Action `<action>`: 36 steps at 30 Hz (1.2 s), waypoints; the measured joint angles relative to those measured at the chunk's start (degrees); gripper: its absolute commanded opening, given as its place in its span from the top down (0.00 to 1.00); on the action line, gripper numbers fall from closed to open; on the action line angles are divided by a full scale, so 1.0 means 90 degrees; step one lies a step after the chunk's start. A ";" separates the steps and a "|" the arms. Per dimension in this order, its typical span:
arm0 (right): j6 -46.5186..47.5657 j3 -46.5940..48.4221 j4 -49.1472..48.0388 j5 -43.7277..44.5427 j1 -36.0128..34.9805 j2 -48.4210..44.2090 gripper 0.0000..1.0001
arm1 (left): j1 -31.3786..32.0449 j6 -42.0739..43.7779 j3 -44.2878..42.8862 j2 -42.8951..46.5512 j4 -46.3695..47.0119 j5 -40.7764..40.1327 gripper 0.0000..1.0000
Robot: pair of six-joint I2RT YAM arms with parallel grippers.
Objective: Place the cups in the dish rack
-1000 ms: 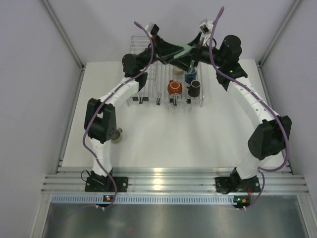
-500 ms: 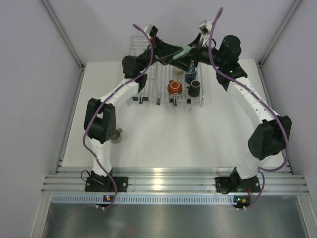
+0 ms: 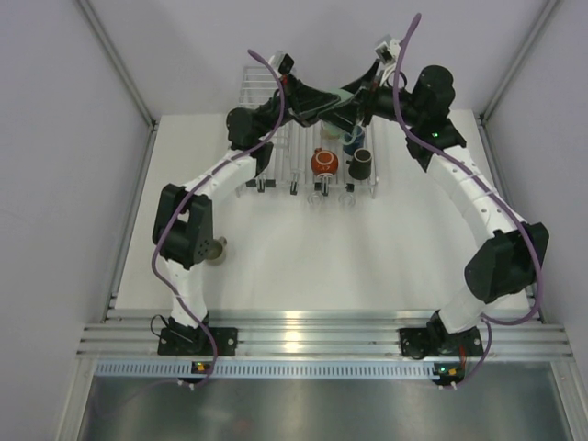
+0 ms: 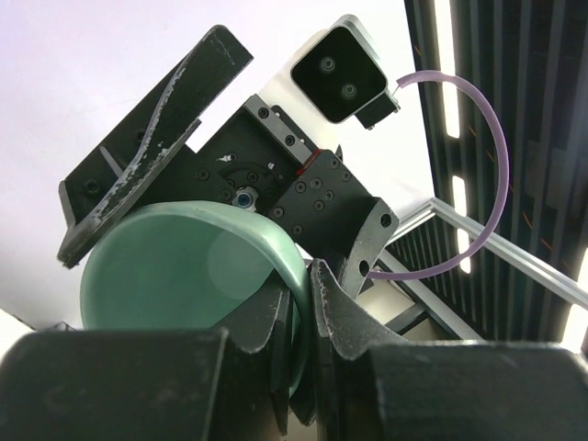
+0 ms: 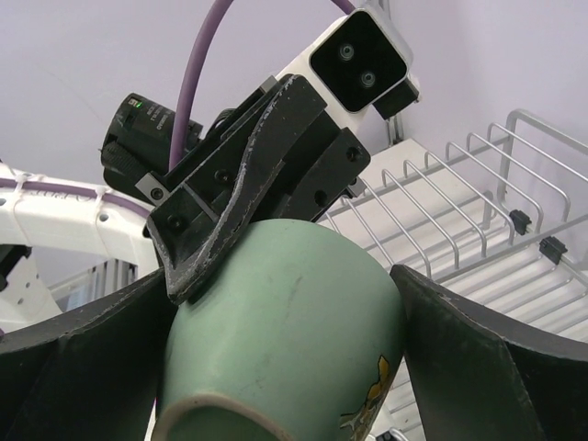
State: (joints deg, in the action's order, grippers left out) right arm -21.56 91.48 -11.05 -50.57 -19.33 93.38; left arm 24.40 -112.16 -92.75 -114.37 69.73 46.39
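Held above the far end of the low silver wire dish rack (image 3: 296,152), the mint-teal handled mug (image 5: 276,358) is pinched at its rim by the left end effector (image 4: 299,317). The right end effector (image 5: 283,276) is spread wide astride the mug's body; whether it presses the mug cannot be told. An orange-red mug (image 3: 322,163), a dark blue mug (image 3: 353,142) and a brown mug (image 3: 362,163) are seated in the rack. An olive-grey mug (image 3: 216,248) is seen on the white tabletop (image 3: 303,257).

lite: bright, even ovhd | glare: front rail (image 3: 294,323), spot in mint cup (image 4: 184,266) | wrist fg: blurry
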 measured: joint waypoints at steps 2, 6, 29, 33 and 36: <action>0.0010 -0.0012 0.0000 0.0015 0.0000 -0.0051 0.05 | 0.0005 0.0002 0.0010 0.0029 0.0010 0.0034 1.00; 0.0027 -0.0012 -0.0005 0.0017 0.0000 -0.0102 0.06 | 0.0002 0.0007 0.0015 0.0068 0.0015 0.0078 1.00; 0.0316 -0.0265 0.0134 0.0029 0.0010 -0.0265 1.00 | -0.0010 0.0131 0.0039 0.0073 0.0015 0.0347 1.00; 0.0393 -0.0391 0.0160 0.0124 0.0010 -0.0374 1.00 | -0.0002 0.0148 0.0039 0.0073 0.0012 0.0442 1.00; 0.0415 -0.0427 0.0165 0.0160 0.0010 -0.0398 1.00 | -0.0002 0.0151 0.0039 0.0073 0.0012 0.0481 1.00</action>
State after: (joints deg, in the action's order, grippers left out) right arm -17.82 87.64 -9.56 -49.12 -19.25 89.80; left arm 24.38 -110.80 -92.40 -113.71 69.84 50.72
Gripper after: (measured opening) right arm 0.876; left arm 0.146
